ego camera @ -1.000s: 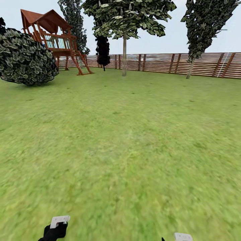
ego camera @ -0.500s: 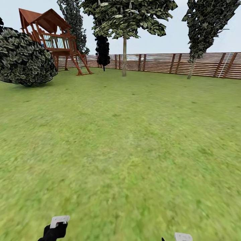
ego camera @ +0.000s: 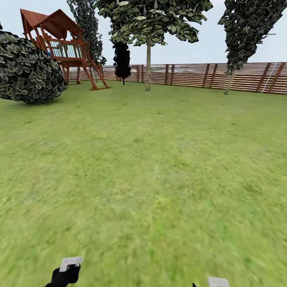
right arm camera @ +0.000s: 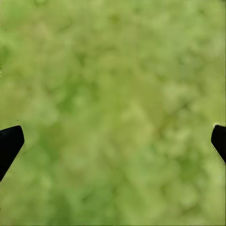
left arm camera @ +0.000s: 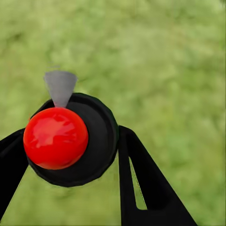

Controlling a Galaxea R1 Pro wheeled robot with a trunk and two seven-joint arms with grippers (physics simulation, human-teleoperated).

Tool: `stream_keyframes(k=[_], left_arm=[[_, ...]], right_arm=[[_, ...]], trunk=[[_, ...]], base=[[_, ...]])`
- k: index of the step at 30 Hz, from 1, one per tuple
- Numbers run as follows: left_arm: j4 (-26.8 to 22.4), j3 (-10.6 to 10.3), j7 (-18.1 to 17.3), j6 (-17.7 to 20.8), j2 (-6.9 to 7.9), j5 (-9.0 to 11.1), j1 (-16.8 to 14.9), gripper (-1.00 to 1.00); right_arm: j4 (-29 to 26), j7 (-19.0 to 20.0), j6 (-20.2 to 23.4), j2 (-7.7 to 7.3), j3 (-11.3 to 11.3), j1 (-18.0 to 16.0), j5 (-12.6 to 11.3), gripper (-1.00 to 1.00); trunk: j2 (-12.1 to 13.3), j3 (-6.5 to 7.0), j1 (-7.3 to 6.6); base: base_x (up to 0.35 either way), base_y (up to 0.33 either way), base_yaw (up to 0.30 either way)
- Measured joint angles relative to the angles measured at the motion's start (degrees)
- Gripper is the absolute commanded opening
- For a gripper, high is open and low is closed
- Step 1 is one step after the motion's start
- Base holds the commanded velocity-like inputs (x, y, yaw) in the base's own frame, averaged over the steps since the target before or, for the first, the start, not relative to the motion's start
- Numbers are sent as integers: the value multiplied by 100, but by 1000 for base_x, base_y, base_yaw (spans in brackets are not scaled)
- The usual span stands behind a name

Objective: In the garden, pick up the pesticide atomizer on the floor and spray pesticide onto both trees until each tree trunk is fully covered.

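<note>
Crossing the lawn [ego camera: 143, 167] toward the 2 trees [ego camera: 148, 59] by the fence [ego camera: 191, 75], the robot seems mid-approach: left gripper [left arm camera: 66, 155] pinches what looks like the pesticide atomizer [left arm camera: 70, 139], right gripper [right arm camera: 113, 141] spread wide, spraying needs closing in first.

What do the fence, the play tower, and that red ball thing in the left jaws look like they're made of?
The fence looks like brown stained wood: horizontal slats on darker posts. The play tower looks like reddish wood, going by its beams and peaked roof. The red ball seems glossy plastic, with bright highlights, set on a matte black round body; the exact material is unclear.
</note>
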Motion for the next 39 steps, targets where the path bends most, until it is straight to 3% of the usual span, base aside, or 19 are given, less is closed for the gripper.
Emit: stream_keyframes(k=[39], left_arm=[[-44,0,-6,-4,-20,8,53,-100]], right_arm=[[2,0,1,2,2,0,0,100]], trunk=[[0,0,0]], base=[[338,0,0]])
